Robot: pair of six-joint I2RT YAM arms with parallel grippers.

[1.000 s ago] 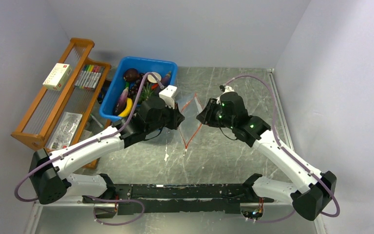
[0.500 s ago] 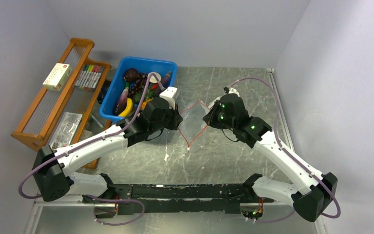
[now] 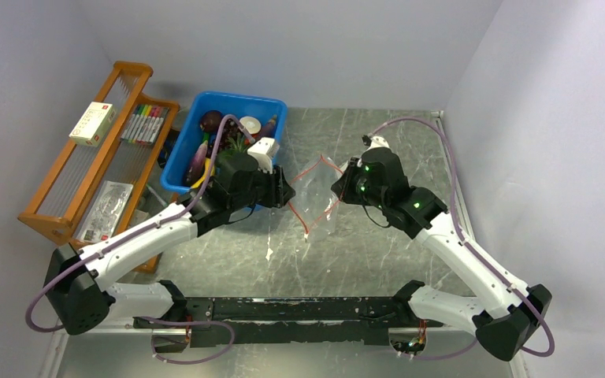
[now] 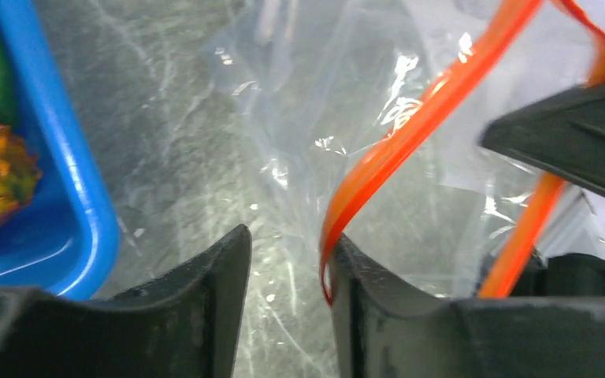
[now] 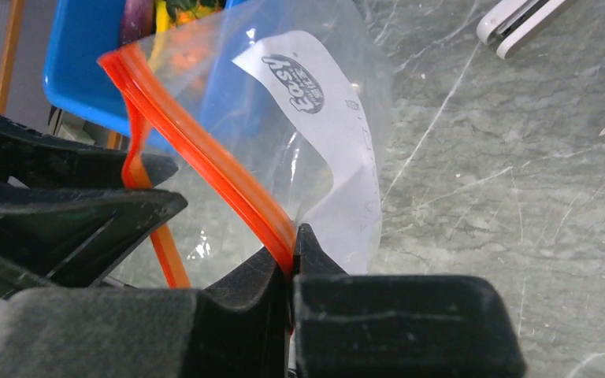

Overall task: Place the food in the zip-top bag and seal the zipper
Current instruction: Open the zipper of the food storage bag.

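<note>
Left gripper [image 3: 286,189] backed toward the blue bin [image 3: 236,99], jaws parting. Top: we see the zip-top bag [image 3: 317,197] held up just right of the bin, food [image 3: 211,121] inside the bin. Left wrist: jaws apart, zipper [image 4: 394,150] touching one finger. Right wrist: right gripper [image 5: 291,236] clamped on the zipper.

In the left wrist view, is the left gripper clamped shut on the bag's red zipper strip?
No, the left gripper stands open, with the zipper lying against only one finger.

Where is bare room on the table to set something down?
Bare table lies behind the zip-top bag and between it and the base rail. Crowded: the left, with blue bin and wooden rack.
</note>
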